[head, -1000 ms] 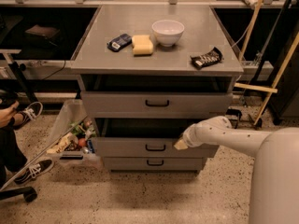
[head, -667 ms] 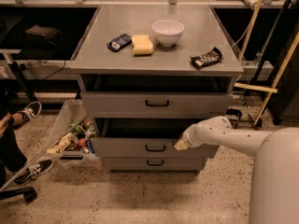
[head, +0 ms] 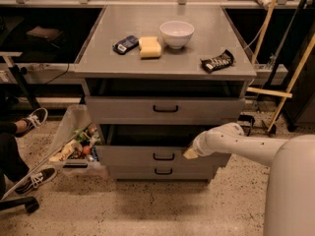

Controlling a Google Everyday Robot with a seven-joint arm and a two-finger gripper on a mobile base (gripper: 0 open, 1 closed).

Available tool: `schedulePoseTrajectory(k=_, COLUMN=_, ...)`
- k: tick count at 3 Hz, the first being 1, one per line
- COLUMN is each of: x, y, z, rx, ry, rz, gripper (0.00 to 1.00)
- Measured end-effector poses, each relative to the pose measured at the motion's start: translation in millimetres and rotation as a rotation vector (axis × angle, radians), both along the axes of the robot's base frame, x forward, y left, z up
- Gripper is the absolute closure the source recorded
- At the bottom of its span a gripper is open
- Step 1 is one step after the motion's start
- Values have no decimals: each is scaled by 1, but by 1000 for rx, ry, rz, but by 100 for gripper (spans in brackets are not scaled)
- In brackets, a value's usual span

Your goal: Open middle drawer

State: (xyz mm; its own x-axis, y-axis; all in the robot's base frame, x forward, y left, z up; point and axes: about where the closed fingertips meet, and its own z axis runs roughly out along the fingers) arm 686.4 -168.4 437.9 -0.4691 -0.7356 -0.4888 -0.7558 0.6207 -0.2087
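The grey cabinet [head: 162, 63] has three stacked drawers. The middle drawer [head: 128, 156], with its small black bar handle [head: 163, 156], stands partly out, and a dark gap shows above its front. My gripper [head: 190, 154] is at the end of the white arm [head: 231, 140], which reaches in from the right. It rests against the middle drawer's front, just to the right of the handle. The taller top drawer [head: 123, 109] also stands a little out. The narrow bottom drawer [head: 133, 171] sits flush.
On the cabinet top lie a white bowl [head: 177, 33], a yellow sponge [head: 149, 47], a blue packet [head: 126, 44] and a dark snack bar [head: 217, 61]. A bin of rubbish [head: 74, 149] leans at the cabinet's left. A person's shoes [head: 33, 119] are further left, and wooden poles [head: 288, 90] stand at right.
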Motion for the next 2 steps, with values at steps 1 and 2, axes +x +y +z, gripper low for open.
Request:
schedulePoseTrajectory(k=1, x=-15, y=-4, z=-5, rx=3, ry=-14, rz=0, gripper=100)
schedulePoseTrajectory(k=2, x=-15, y=-3, z=-1, rx=3, ry=-14, rz=0, gripper=100)
